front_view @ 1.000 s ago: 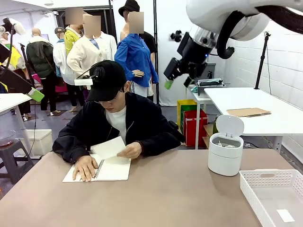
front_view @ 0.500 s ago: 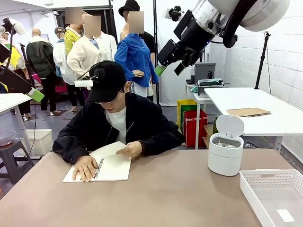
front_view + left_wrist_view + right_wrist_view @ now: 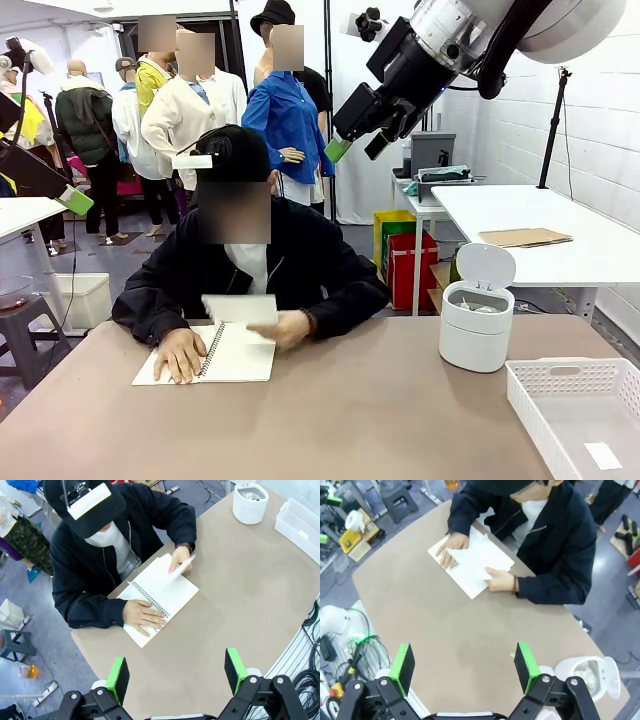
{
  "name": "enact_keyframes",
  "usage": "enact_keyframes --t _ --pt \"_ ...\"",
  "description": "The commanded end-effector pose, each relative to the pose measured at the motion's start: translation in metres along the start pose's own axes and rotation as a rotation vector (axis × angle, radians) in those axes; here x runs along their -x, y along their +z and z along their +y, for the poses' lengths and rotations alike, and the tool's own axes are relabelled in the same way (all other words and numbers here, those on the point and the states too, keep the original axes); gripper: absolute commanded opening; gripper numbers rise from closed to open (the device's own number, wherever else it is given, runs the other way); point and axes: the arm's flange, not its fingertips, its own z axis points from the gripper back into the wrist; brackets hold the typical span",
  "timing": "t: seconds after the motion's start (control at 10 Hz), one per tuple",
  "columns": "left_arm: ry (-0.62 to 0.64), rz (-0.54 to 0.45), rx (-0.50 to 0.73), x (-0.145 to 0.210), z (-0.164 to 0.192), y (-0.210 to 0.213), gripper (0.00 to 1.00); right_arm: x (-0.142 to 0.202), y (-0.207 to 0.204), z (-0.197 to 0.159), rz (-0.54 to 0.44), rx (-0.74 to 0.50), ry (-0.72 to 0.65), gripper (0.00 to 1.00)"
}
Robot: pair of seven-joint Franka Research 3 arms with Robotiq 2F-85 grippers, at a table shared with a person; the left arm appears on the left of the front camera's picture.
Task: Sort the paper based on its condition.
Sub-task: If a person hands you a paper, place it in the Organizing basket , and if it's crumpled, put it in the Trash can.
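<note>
We see a bright, evenly lit indoor scene; the light is diffuse and comes from overhead, so the tan table (image 3: 350,400) carries only soft, faint shadows, under the person's hand (image 3: 180,352) on the spiral notebook (image 3: 238,358) and at the foot of the white lidded bin (image 3: 476,325); the white wall (image 3: 590,130) on the right is close to washed out, though without hard glare; in the front view the lifted page (image 3: 240,308) is smeared by motion blur, and the far background looks slightly soft; both wrist views bow straight lines towards their edges, so the table's edge curves; the green pads (image 3: 118,679) of the left gripper (image 3: 177,675) are sharp.
</note>
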Motion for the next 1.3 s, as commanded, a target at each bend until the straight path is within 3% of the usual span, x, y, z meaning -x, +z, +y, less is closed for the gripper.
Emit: enact_keyframes --t 0.0,1.2 --pt "0.0 0.003 -0.003 0.0 0.0 0.0 1.0 0.01 0.003 -0.003 0.032 0.005 0.007 1.0" --pt "0.0 0.003 -0.003 0.0 0.0 0.0 1.0 0.001 0.0 0.0 0.012 -0.003 0.001 1.0"
